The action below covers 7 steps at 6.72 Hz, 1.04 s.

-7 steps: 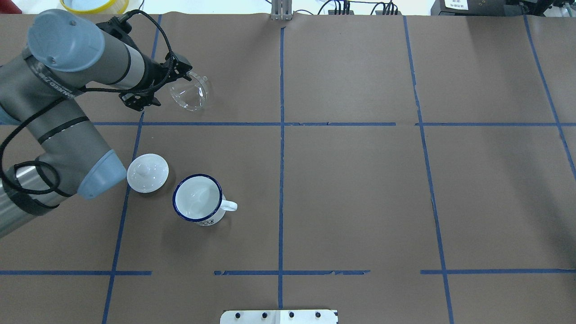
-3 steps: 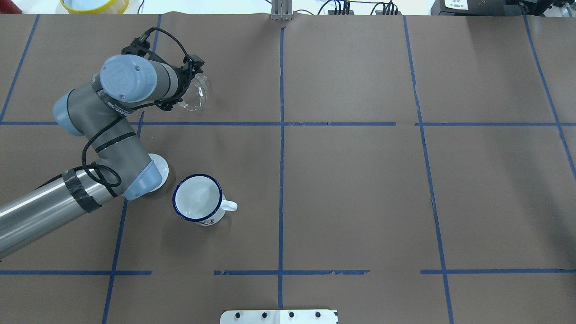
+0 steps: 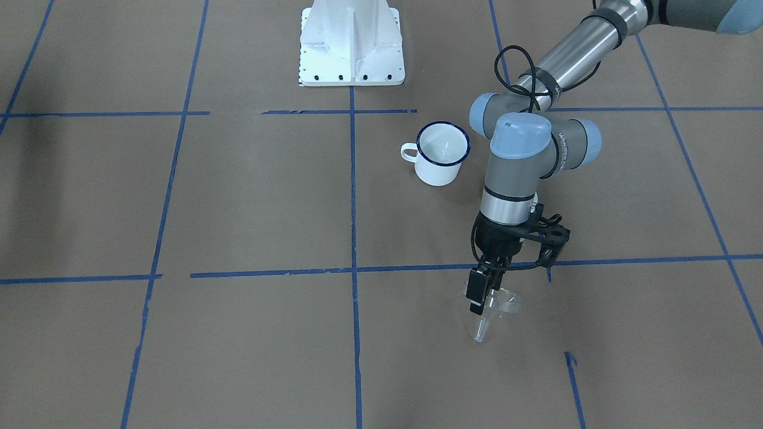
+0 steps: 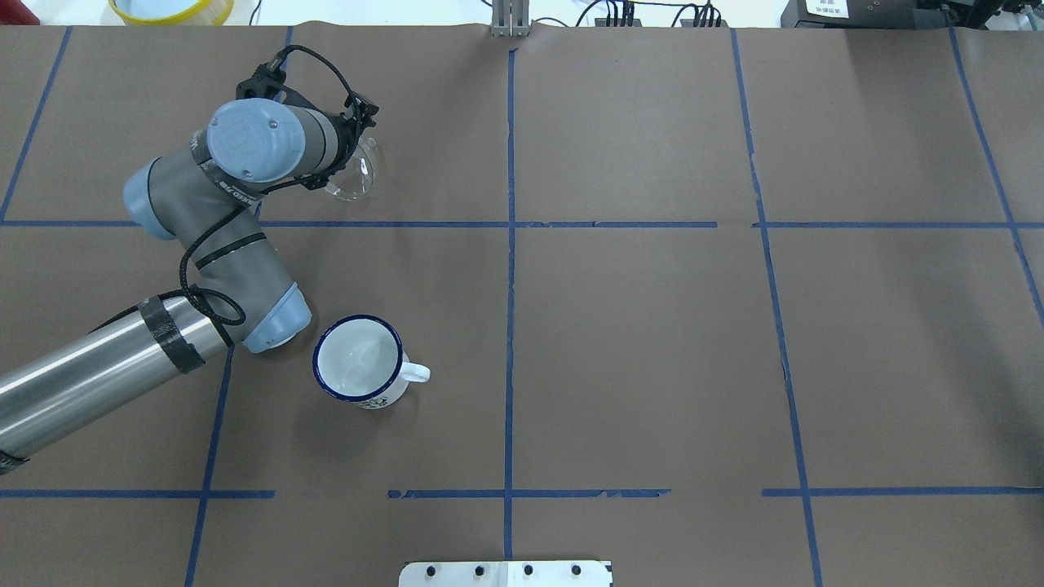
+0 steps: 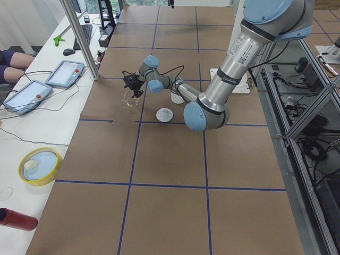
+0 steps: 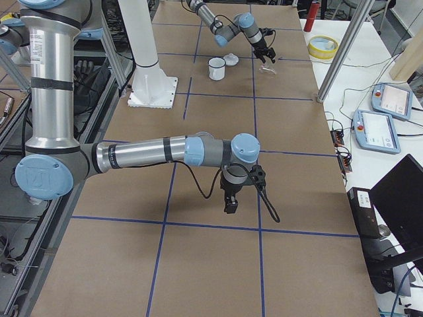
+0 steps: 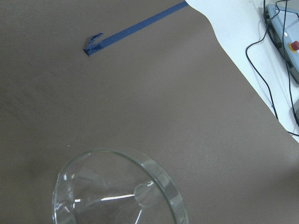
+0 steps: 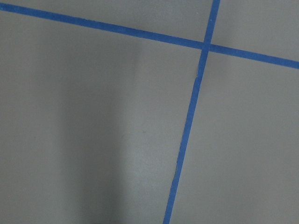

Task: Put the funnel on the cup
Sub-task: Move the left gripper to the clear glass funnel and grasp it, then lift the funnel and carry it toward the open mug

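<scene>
Clear conical funnel (image 3: 499,305) is well apart from the white blue-rimmed enamel mug (image 3: 442,154), its rim at our left hand's fingers, though whether they've closed on it is unclear. Once it's gripped, we should lift clear, keep the spout down, centre over the mug's mouth, then lower gently.

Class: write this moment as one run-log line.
left pincer: at funnel rim, closure unclear | funnel: not on cup | cup: upright, empty | right pincer: away, state unclear
</scene>
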Each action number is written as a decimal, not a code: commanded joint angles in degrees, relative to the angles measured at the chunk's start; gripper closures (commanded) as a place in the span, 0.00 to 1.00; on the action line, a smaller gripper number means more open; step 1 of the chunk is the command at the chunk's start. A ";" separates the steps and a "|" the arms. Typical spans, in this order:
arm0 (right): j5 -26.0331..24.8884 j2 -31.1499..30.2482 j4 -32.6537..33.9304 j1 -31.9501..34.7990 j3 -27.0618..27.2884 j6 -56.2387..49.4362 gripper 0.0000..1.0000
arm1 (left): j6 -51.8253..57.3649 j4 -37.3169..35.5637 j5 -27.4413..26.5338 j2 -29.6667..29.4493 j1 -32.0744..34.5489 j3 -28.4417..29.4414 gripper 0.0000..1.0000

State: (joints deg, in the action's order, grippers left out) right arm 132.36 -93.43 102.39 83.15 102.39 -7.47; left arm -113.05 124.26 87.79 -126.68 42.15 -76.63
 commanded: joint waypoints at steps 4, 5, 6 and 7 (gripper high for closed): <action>0.00 0.00 0.00 0.00 0.00 0.00 0.00 | 1.07 0.72 0.44 -0.24 2.39 -5.24 1.00; 0.00 0.00 0.00 0.00 0.00 0.00 0.00 | 1.25 -1.63 5.58 1.07 4.41 -10.33 1.00; 0.00 0.09 0.00 0.00 0.00 0.00 0.00 | 5.60 -7.57 11.29 2.82 6.52 -17.34 1.00; 0.00 0.09 0.00 0.00 0.00 0.00 0.00 | 10.52 -17.98 14.74 3.88 7.67 -26.64 1.00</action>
State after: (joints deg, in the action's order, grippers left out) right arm 132.36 -93.37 102.39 83.15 102.39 -7.47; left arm -107.50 116.00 97.81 -124.22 48.11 -93.67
